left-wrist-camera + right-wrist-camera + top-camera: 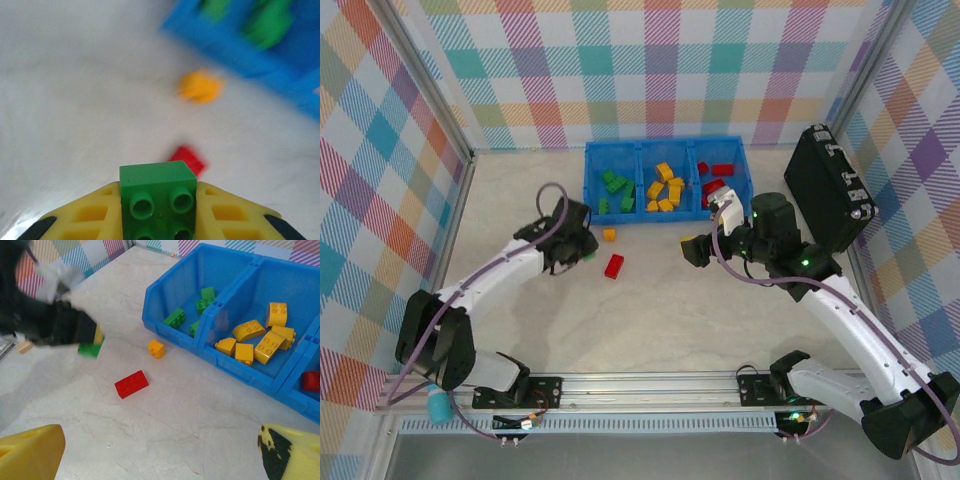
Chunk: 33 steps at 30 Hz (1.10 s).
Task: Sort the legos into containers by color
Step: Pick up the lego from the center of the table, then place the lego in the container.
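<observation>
The left fingers [95, 217] were shut tight on a green brick [157, 197] and held it up off the bench [660, 320]. The right fingers [30, 455] stood wide open with nothing between them.

Most of the sorting looked done. The blue tray [588, 185] sat past the tips of both sets of fingers. In it the green bricks [615, 190] lay in one box, the yellow bricks [665, 188] in the middle box and the red bricks [718, 178] in the third. No colour seemed mixed up, as far as could be seen.

Three bricks were not yet put away. One was the green brick in the left fingers, and it needed to go into the green box ahead of them. A small yellow brick [156, 348] sat on the bench just beside the tray, ahead of the left fingers. A red brick [131, 384] lay flat near it, between the two sets of fingers and closer to the left ones. So the job seemed almost over — only these three were left to go.
</observation>
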{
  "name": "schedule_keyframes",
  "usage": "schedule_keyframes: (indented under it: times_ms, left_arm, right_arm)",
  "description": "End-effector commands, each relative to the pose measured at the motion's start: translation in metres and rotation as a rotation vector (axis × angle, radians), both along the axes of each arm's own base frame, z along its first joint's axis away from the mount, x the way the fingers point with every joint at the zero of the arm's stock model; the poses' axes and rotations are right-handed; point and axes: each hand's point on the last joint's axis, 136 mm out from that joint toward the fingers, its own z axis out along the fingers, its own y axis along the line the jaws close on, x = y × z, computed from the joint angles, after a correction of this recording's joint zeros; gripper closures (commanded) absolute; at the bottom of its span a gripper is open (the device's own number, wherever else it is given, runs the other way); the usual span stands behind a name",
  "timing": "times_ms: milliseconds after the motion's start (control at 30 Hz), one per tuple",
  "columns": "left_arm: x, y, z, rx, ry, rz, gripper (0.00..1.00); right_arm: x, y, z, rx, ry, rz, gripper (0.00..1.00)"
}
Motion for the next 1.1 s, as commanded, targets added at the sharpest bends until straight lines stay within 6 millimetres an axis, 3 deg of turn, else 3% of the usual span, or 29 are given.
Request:
schedule_keyframes:
  times_ms: [0, 167, 367, 500, 700, 967, 1067]
  left_arm:
    - [0.023, -0.006, 0.063, 0.058, -0.146, -0.087, 0.76]
    - [0.072, -0.028, 0.114, 0.074, -0.316, -0.140, 0.76]
    - [0.136, -0.054, 0.132, 0.063, -0.459, -0.113, 0.75]
    - [0.171, -0.067, 0.115, 0.061, -0.457, -0.098, 0.75]
    - [0.200, -0.074, 0.073, 0.050, -0.398, -0.080, 0.75]
    - [0.222, -0.072, 0.015, 0.012, -0.302, -0.037, 0.68]
    - [0.224, -0.070, 0.001, -0.013, -0.272, -0.030, 0.60]
  right_arm:
    - [-0.002, 0.002, 0.006, 0.003, -0.021, 0.015, 0.01]
    - [0.001, 0.000, 0.008, -0.022, -0.028, 0.009, 0.01]
    - [0.013, 0.003, 0.004, -0.059, -0.020, 0.002, 0.01]
    - [0.017, 0.006, 0.001, -0.061, -0.011, 0.006, 0.01]
    - [0.019, 0.004, -0.002, -0.069, -0.010, -0.006, 0.01]
    - [0.021, 0.005, -0.010, -0.104, -0.014, 0.009, 0.01]
    - [0.022, 0.005, -0.010, -0.112, -0.013, 0.008, 0.01]
